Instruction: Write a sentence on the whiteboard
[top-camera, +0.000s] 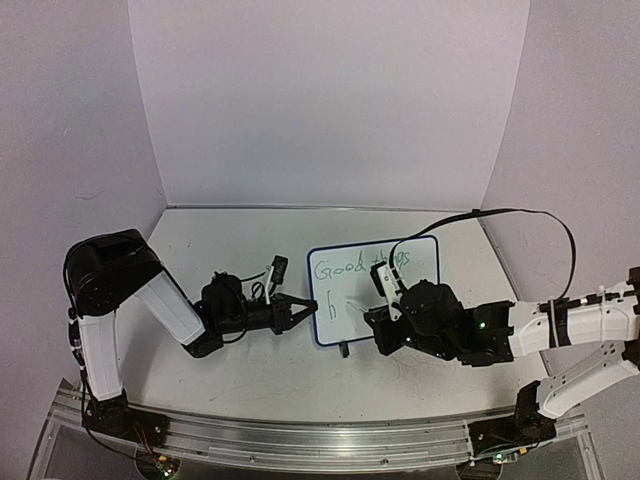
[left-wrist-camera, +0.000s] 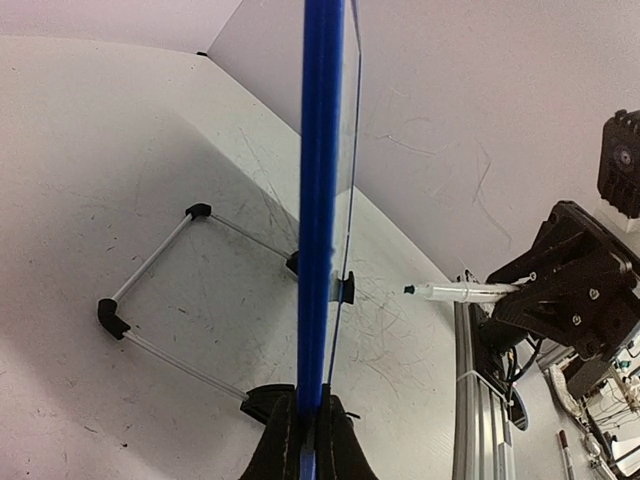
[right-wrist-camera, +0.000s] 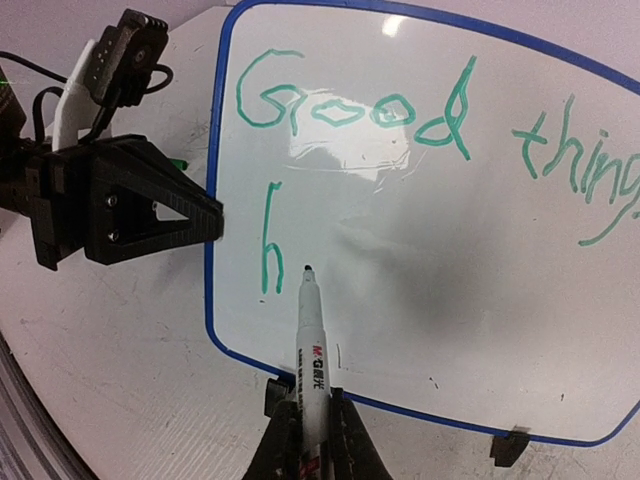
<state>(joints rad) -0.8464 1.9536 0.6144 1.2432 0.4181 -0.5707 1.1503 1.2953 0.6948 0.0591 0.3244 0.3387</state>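
At bench (top-camera: 250, 375) centre we see the whiteboard (top-camera: 425, 262) standing upright, its 9 o'clock edge clamped by our left hand (left-wrist-camera: 305, 440). Our right hand (right-wrist-camera: 310, 415), at the board's 5 o'clock, grips a marker (right-wrist-camera: 308, 340), its tip just off the surface at 4 o'clock of a green "h". The sentence (right-wrist-camera: 437, 130) reads "Good things" above.

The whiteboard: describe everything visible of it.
The whiteboard is a small glossy white panel in a thin blue frame with rounded corners. It stands on edge on black clip feet, a wire prop behind. Green writing reads "Good thing…" with an "h" below. The left gripper clamps its side edge; the marker in the right gripper points at it beside the h.
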